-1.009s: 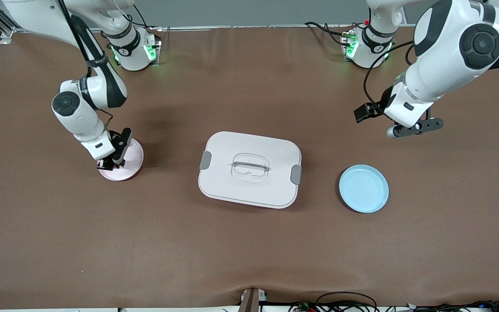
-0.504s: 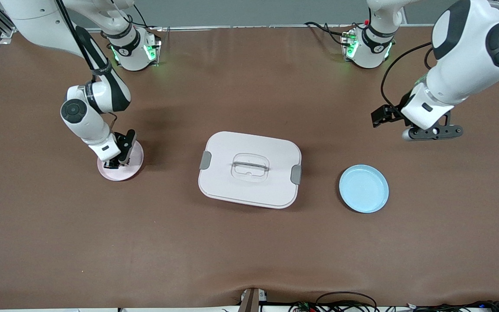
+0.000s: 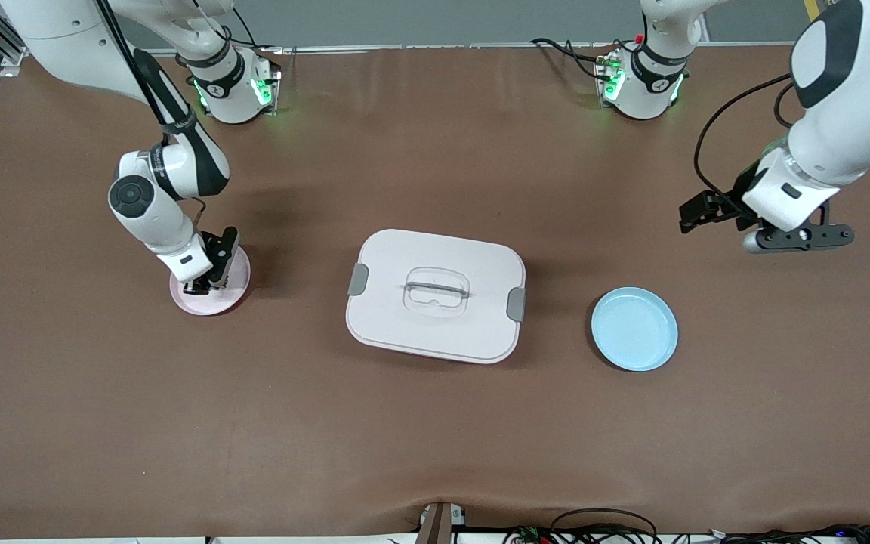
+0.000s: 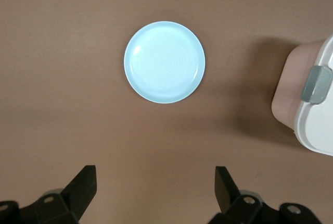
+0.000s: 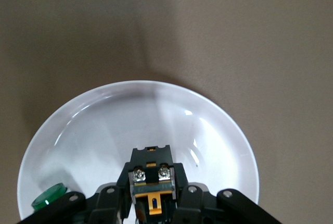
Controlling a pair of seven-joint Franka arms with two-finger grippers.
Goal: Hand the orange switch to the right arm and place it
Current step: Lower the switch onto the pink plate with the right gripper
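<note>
Left tool (image 3: 763, 227) farther from blue plate (image 3: 634, 329).

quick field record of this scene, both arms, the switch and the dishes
right gripper: shut on the orange switch, low over the pink plate
left gripper: jaws open, empty, raised over bare table at the left arm's end
blue plate: empty
white lidded box: mid-table, between the plates
green round piece: on the pink plate's rim area

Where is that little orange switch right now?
The orange switch is clamped in the right gripper, low over the pink plate at the right arm's end of the table.
</note>
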